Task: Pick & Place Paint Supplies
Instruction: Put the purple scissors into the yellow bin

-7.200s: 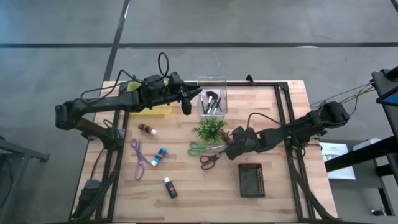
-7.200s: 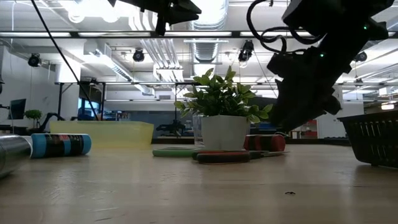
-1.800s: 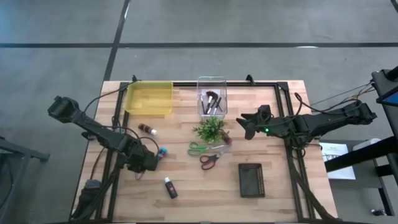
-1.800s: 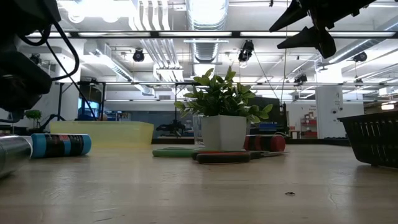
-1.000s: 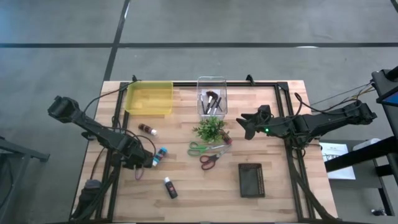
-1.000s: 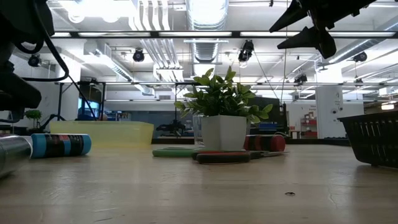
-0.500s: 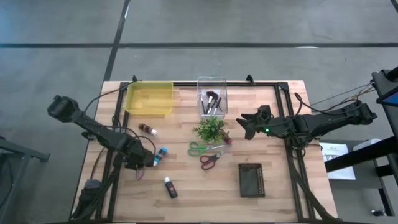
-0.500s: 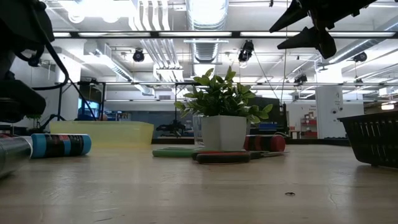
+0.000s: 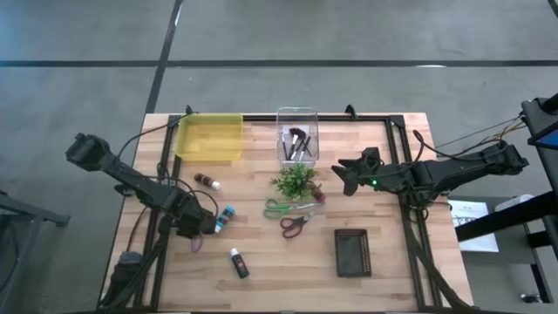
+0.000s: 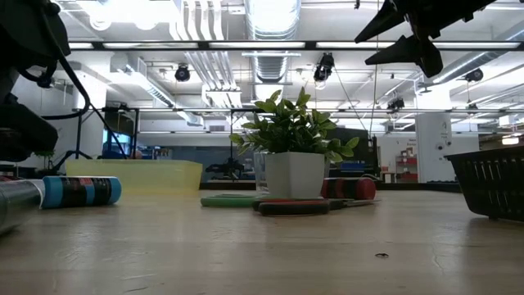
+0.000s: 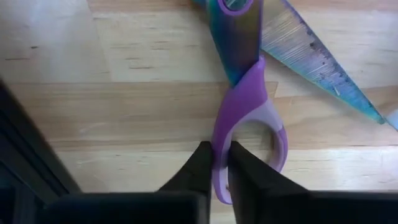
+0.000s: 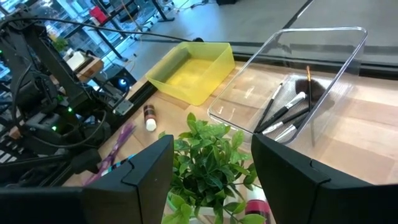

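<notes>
The left gripper [image 11: 214,163] was low on the wooden table [image 9: 279,262], its fingers pinched on the handle of the purple scissors [image 11: 245,118]. Beyond it sat an empty yellow plastic tray [image 9: 209,137]. Farther right, a clear plastic box [image 9: 297,135] held dark-handled brushes [image 12: 283,115]. The right gripper [image 9: 340,175] hung in the air, fingers apart and holding nothing, just right of the small green plant [image 9: 294,180]. A black mesh basket [image 9: 352,252] sat nearer the front edge. The floor around was grey concrete.
</notes>
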Action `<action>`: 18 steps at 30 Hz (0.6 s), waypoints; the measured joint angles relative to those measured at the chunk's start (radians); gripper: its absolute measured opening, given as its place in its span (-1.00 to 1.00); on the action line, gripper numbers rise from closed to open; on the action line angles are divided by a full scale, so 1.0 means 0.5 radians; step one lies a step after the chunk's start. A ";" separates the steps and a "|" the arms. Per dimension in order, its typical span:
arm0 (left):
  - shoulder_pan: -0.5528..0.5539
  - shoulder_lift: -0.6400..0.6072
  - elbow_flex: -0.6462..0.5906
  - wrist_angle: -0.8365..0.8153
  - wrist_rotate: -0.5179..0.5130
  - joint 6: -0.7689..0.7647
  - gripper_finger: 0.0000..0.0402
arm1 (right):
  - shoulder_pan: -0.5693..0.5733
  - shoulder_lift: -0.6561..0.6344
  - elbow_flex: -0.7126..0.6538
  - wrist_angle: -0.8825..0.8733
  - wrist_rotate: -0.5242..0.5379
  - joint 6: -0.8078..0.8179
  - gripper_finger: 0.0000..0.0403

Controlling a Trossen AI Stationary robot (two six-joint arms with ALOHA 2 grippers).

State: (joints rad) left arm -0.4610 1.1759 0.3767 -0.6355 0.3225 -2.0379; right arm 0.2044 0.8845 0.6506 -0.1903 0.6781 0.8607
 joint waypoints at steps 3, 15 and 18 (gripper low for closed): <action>0.000 0.000 0.002 -0.006 -0.002 0.006 -0.89 | 0.000 0.000 0.000 -0.005 0.002 0.000 0.07; -0.001 -0.009 0.229 -0.043 -0.112 0.329 -0.89 | 0.001 0.000 0.000 -0.016 0.002 0.006 0.07; -0.005 -0.009 0.303 -0.059 -0.075 0.372 -0.89 | 0.000 0.000 0.000 -0.017 -0.001 0.006 0.07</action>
State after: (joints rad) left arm -0.4637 1.1713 0.5282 -0.6651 0.2849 -1.8517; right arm 0.2045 0.8845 0.6506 -0.1986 0.6774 0.8639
